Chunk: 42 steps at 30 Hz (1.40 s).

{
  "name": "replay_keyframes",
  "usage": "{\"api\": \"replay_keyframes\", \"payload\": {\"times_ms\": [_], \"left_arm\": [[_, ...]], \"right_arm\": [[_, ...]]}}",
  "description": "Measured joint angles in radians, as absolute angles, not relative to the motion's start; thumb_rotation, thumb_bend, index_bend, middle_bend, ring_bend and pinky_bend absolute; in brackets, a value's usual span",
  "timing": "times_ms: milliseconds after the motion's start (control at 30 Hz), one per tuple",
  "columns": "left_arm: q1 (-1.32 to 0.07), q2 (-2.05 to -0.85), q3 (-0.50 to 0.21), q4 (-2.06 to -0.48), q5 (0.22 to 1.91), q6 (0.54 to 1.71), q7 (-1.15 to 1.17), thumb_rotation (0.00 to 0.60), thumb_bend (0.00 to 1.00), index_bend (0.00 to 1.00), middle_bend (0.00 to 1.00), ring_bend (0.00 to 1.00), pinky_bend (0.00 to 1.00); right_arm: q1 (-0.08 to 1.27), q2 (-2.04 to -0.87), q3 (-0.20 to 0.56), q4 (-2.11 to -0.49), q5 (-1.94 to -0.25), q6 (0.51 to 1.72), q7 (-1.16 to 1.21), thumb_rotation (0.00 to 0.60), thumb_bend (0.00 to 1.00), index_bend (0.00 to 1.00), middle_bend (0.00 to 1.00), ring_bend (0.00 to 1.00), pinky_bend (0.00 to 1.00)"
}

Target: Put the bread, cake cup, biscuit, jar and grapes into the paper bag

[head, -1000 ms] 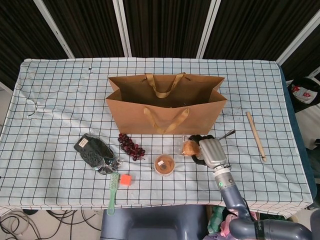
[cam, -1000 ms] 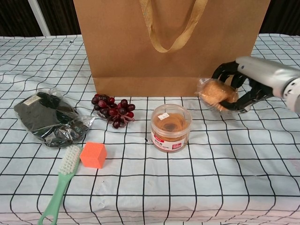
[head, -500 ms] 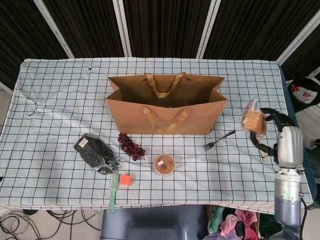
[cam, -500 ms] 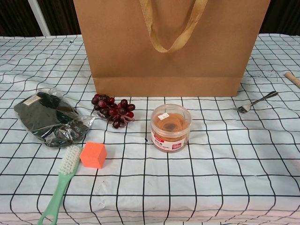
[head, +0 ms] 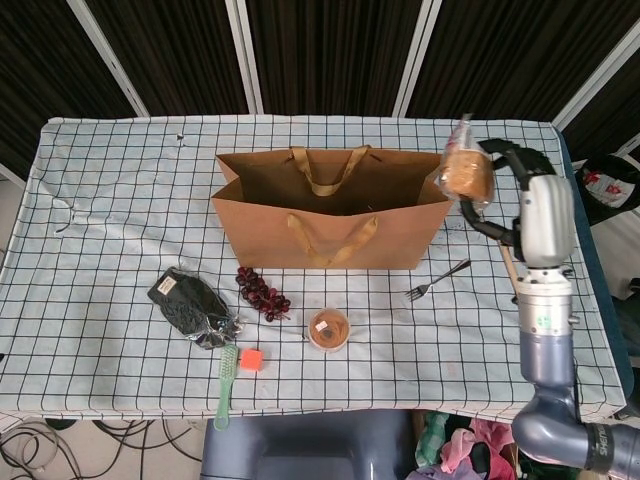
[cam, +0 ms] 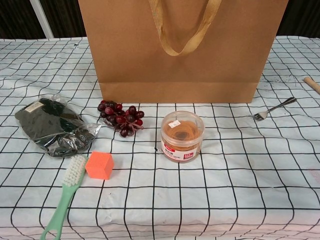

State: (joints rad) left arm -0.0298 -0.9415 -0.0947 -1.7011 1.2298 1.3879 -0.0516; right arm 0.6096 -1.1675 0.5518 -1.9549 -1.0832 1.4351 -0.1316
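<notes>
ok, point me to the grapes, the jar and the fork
grapes [cam: 120, 119], chest view, middle of the dark red bunch.
jar [cam: 182, 136], chest view, clear side wall just above the label.
fork [head: 437, 281], head view, mid-handle, between tines and tip.

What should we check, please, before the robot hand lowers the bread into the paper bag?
1. Grip: right robot hand holds the wrapped bread off the table. Ok.
2. Bag mouth: the paper bag stands upright with its top open. Ok.
3. Alignment: the bread sits at the bag's right end, beside the rim and not over the opening. Not ok.
4. Handles: the rear handle droops into the opening near its middle, away from the bread's side. Ok.
5. Room inside: the bag's floor is in shadow. Cannot tell.
6. Left robot hand: in neither view. Cannot tell.
</notes>
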Motion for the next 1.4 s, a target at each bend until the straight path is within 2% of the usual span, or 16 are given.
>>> {"api": "replay_keyframes", "payload": {"times_ms": [200, 300, 400, 467, 533, 633, 700, 833, 1033, 1233, 1400], "left_arm": [[-0.027, -0.936, -0.096, -1.700, 1.232, 1.390, -0.066, 0.600, 0.10, 0.01, 0.08, 0.00, 0.05], [-0.026, -0.934, -0.095, -1.700, 1.236, 1.391, -0.073, 0.600, 0.10, 0.01, 0.08, 0.00, 0.05], [-0.025, -0.931, -0.094, -1.699, 1.239, 1.391, -0.077, 0.600, 0.10, 0.01, 0.08, 0.00, 0.05], [-0.024, -0.929, -0.092, -1.700, 1.243, 1.390, -0.080, 0.600, 0.10, 0.01, 0.08, 0.00, 0.05], [-0.023, -0.928, -0.092, -1.701, 1.246, 1.394, -0.084, 0.600, 0.10, 0.01, 0.08, 0.00, 0.05], [-0.022, -0.928, -0.093, -1.700, 1.243, 1.393, -0.085, 0.600, 0.10, 0.01, 0.08, 0.00, 0.05], [-0.024, -0.929, -0.093, -1.700, 1.241, 1.390, -0.080, 0.600, 0.10, 0.01, 0.08, 0.00, 0.05], [-0.025, -0.932, -0.092, -1.703, 1.240, 1.390, -0.072, 0.600, 0.10, 0.01, 0.08, 0.00, 0.05], [-0.023, -0.934, -0.095, -1.701, 1.236, 1.397, -0.072, 0.600, 0.10, 0.01, 0.08, 0.00, 0.05], [-0.023, -0.935, -0.093, -1.705, 1.245, 1.399, -0.072, 0.600, 0.10, 0.01, 0.08, 0.00, 0.05], [-0.023, -0.934, -0.089, -1.707, 1.253, 1.398, -0.073, 0.600, 0.10, 0.01, 0.08, 0.00, 0.05]], "right_arm": [[0.784, -1.254, 0.584, -1.887, -0.960, 1.320, -0.256, 0.600, 0.40, 0.39, 0.35, 0.39, 0.26], [0.849, -1.288, 0.587, -1.860, -0.896, 1.274, -0.316, 0.600, 0.36, 0.38, 0.31, 0.34, 0.25], [0.890, -1.312, 0.576, -1.848, -0.841, 1.230, -0.367, 0.600, 0.28, 0.30, 0.21, 0.25, 0.22], [0.902, -1.312, 0.562, -1.850, -0.804, 1.195, -0.391, 0.600, 0.20, 0.20, 0.09, 0.17, 0.21], [0.909, -1.303, 0.552, -1.855, -0.769, 1.166, -0.408, 0.600, 0.14, 0.12, 0.02, 0.13, 0.20], [0.914, -1.258, 0.545, -1.875, -0.704, 1.116, -0.418, 0.600, 0.09, 0.04, 0.00, 0.09, 0.20], [0.914, -1.234, 0.546, -1.886, -0.694, 1.106, -0.410, 0.600, 0.08, 0.03, 0.00, 0.08, 0.20], [0.899, -1.220, 0.550, -1.892, -0.744, 1.130, -0.376, 0.600, 0.08, 0.02, 0.00, 0.08, 0.20], [0.839, -1.190, 0.551, -1.911, -0.880, 1.250, -0.326, 0.600, 0.08, 0.02, 0.00, 0.10, 0.20], [0.709, -1.080, 0.530, -1.992, -0.944, 1.340, -0.300, 0.600, 0.10, 0.07, 0.07, 0.16, 0.20], [0.531, -0.948, 0.454, -2.114, -0.961, 1.425, -0.303, 0.600, 0.10, 0.12, 0.13, 0.18, 0.20]]}}
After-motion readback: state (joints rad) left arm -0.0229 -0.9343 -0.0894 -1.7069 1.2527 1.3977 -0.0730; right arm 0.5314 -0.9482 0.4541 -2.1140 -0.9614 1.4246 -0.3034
